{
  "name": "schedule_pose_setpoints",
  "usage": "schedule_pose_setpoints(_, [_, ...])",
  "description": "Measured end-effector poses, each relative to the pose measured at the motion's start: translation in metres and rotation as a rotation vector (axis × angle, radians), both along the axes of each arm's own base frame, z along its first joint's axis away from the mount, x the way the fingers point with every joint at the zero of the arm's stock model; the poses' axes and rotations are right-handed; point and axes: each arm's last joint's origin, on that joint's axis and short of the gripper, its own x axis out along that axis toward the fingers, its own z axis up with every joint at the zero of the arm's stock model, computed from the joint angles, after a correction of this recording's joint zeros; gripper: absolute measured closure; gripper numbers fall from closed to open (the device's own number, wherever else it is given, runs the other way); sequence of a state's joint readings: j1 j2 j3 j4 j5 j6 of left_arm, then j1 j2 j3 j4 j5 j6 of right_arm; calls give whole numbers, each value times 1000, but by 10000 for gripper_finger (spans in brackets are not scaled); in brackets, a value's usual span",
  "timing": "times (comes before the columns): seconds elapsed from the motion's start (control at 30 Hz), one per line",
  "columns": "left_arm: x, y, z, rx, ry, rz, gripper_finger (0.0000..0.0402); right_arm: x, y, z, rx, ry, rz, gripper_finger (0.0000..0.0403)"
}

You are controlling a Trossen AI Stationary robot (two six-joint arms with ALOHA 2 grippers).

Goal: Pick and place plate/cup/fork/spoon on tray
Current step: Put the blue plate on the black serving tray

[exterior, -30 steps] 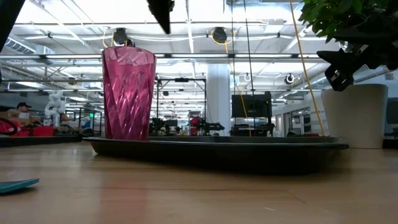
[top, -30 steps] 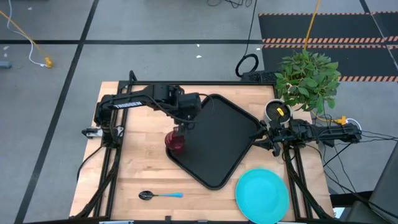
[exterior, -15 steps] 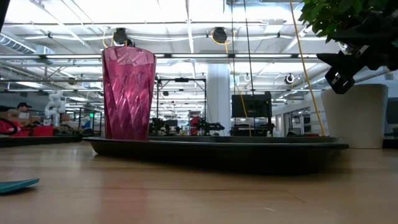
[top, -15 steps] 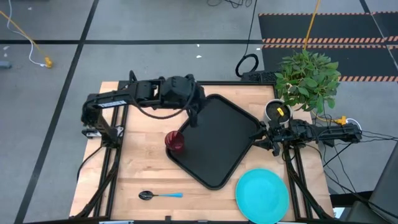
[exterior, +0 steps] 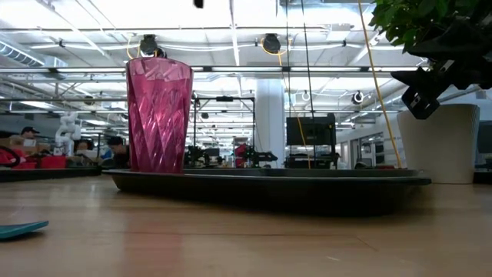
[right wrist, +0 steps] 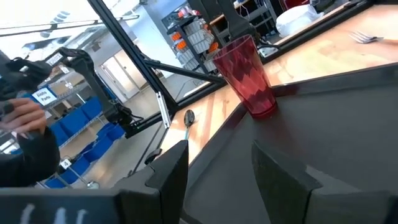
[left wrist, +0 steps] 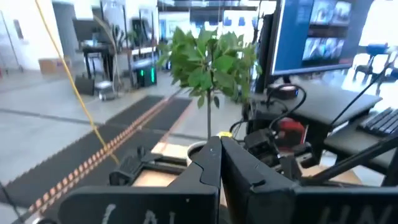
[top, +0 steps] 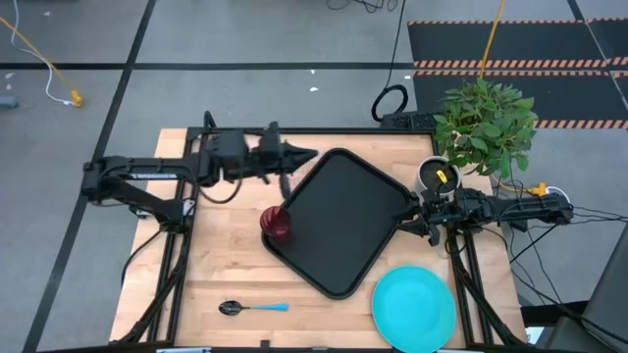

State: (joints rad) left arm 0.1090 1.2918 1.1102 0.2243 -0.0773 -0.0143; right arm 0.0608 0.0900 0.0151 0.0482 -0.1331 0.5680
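The dark red cup (top: 278, 224) stands upright by its base on the left corner of the black tray (top: 345, 221); it also shows in the low view (exterior: 159, 115) and the right wrist view (right wrist: 247, 74). My left gripper (top: 302, 155) is shut and empty, held high over the table's far side, apart from the cup. My right gripper (top: 410, 218) is open and empty at the tray's right corner. The turquoise plate (top: 413, 306) lies at the near right. The blue-handled spoon (top: 253, 308) lies near the front edge. The fork's tines (right wrist: 367, 37) show on the wood beyond the tray.
A white pot with a green plant (top: 483, 127) stands at the far right, behind my right arm. Bare wood lies left of the tray and between the spoon and the plate. People show in the room beyond the table.
My left gripper has risen from just above the cup and drawn back toward the table's far left, ending level and pointing right. The cup has stayed upright on the tray's corner.
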Motion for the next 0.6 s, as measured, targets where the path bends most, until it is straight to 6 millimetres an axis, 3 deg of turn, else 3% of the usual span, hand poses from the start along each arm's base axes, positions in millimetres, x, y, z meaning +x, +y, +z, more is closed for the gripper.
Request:
schedule_pose_setpoints(0.37, [-63, -6, -67, -44, -174, 26, 399, 0, 0, 17, -49, -189, -4, 234])
schedule_pose_setpoints(0.6, [-87, -7, -110, -86, -290, 61, 399, 2, -3, 19, -83, -201, -113, 234])
